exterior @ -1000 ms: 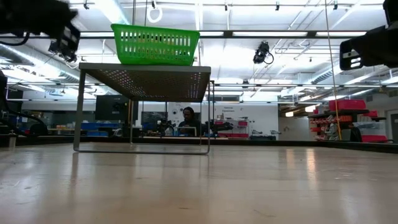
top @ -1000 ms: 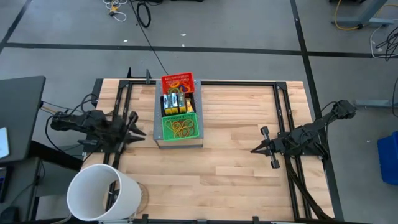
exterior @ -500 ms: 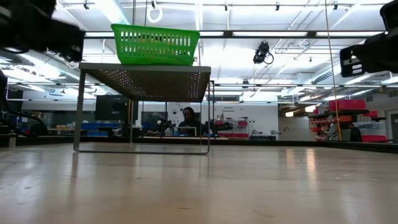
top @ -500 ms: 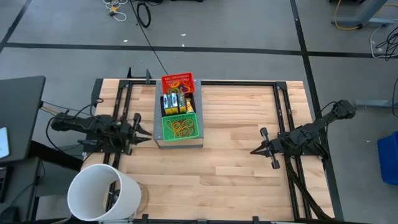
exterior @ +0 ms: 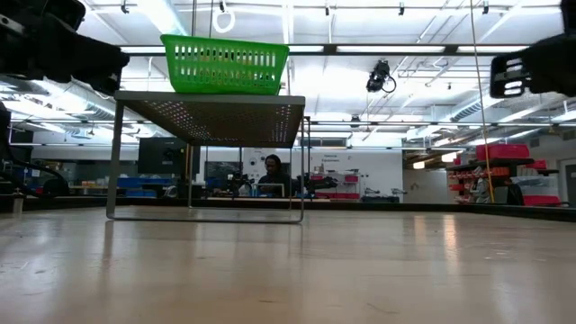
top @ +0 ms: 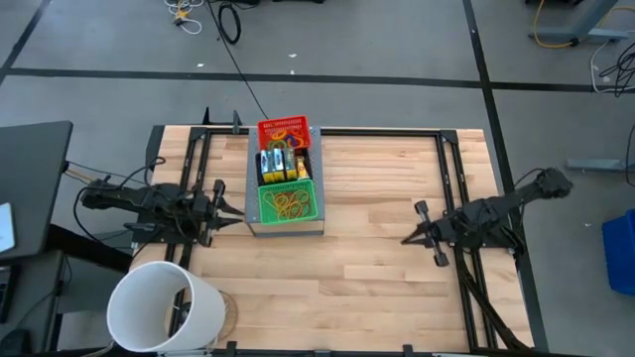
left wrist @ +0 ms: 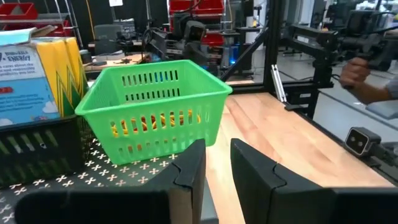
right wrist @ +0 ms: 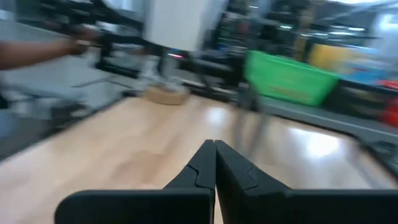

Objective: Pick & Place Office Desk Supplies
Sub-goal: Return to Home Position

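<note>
Three small baskets stand in a row on a grey perforated stand [top: 286, 227]: a red basket [top: 283, 130] and a green basket [top: 289, 201], each with rubber bands, and between them a black basket [top: 281, 164] with yellow-and-green boxes [left wrist: 59, 65]. My left gripper [top: 238, 213] hangs level just left of the stand beside the green basket [left wrist: 155, 106], its fingers slightly open [left wrist: 216, 163] with nothing between them. My right gripper [top: 405, 241] hangs shut [right wrist: 215, 149] over the table's right part, pointing toward the stand, with nothing in it.
A large white bucket [top: 164, 307] lies at the table's near left corner. Black rails [top: 456, 198] run along the table's left, far and right sides. Bare wood lies between the stand and my right gripper. A person's hand [left wrist: 357, 71] shows beyond the table.
My left gripper has sunk a little and moved toward the stand, rolling about its own axis, then come to rest beside the green basket.
</note>
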Tool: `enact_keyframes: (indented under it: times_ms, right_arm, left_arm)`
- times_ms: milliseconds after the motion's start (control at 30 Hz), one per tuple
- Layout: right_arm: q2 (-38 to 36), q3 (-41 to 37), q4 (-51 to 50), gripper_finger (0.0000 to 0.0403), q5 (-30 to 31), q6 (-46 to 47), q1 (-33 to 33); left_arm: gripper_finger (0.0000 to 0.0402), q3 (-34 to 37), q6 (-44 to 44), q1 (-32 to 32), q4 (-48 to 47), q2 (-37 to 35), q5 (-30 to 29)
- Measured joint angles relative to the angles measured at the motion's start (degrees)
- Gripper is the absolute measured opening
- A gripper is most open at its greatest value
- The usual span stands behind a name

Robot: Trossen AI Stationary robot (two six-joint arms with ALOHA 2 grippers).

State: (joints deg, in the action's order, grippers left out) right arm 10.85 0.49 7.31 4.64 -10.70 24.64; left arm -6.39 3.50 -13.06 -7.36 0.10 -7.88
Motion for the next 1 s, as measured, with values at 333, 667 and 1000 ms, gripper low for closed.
enact_keyframes:
  times_ms: [333,667,1000]
  right_arm:
    - [-0.1,0.0,2.6,0.0005,-15.4,-2.2,-24.2]
    - [0.0,0.0,1.5,0.0005,-28.7,2.9,-34.4]
    - [0.0,0.0,-2.9,0.0005,-22.6,1.1,-34.5]
  left_arm:
    - [0.0084,0.0,-4.6,0.0,0.4,0.0,-4.4]
    - [0.0084,0.7,-4.5,0.0,3.7,0.0,-8.5]
    - [0.0084,5.9,-0.8,-0.1,10.7,0.0,1.5]
